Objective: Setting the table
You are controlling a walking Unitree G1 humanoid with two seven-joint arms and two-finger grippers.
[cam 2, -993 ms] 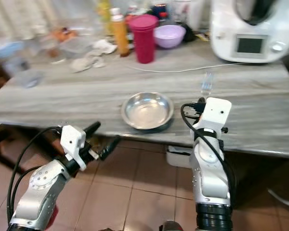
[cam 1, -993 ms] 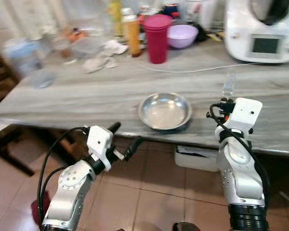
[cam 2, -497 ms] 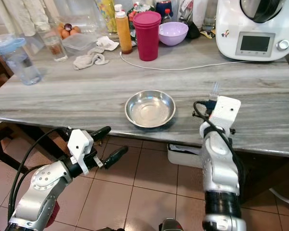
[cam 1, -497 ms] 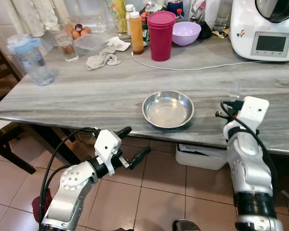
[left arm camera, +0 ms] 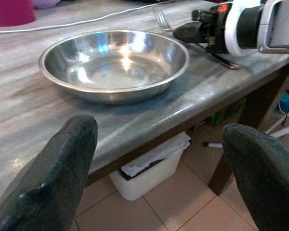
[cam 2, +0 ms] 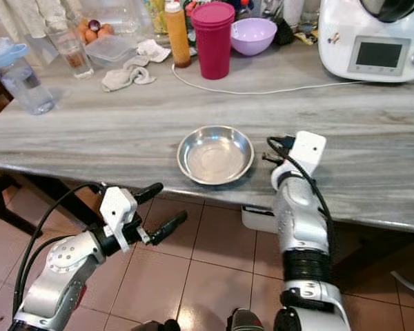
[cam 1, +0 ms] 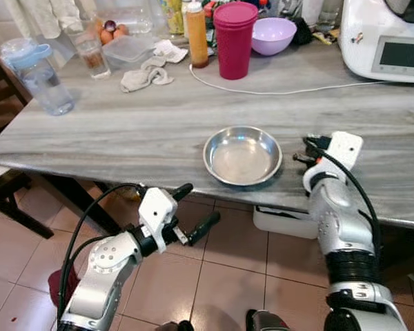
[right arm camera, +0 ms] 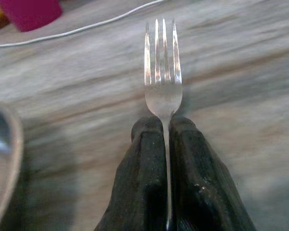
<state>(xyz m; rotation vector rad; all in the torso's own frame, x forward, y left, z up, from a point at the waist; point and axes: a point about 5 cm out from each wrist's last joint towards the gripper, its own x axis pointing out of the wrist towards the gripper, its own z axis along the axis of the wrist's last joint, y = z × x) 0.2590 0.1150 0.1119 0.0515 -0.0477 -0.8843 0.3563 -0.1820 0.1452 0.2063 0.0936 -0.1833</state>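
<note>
Fork pinched over the desk, right of the bowl.
My right gripper (right arm camera: pixel 166 130) fingers clench the fork (right arm camera: pixel 162 72) beside the steel bowl (cam 1: pixel 242 154); left gripper (cam 1: pixel 193 209) fingers spread in front of the desk (cam 1: pixel 124 124) edge.

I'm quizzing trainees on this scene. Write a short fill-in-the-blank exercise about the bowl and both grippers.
1. The right gripper is shut on a ____.
2. The metal bowl holds ____.
3. The left gripper hangs open in front of the ____ edge.

Missing words: fork; nothing; table
</note>
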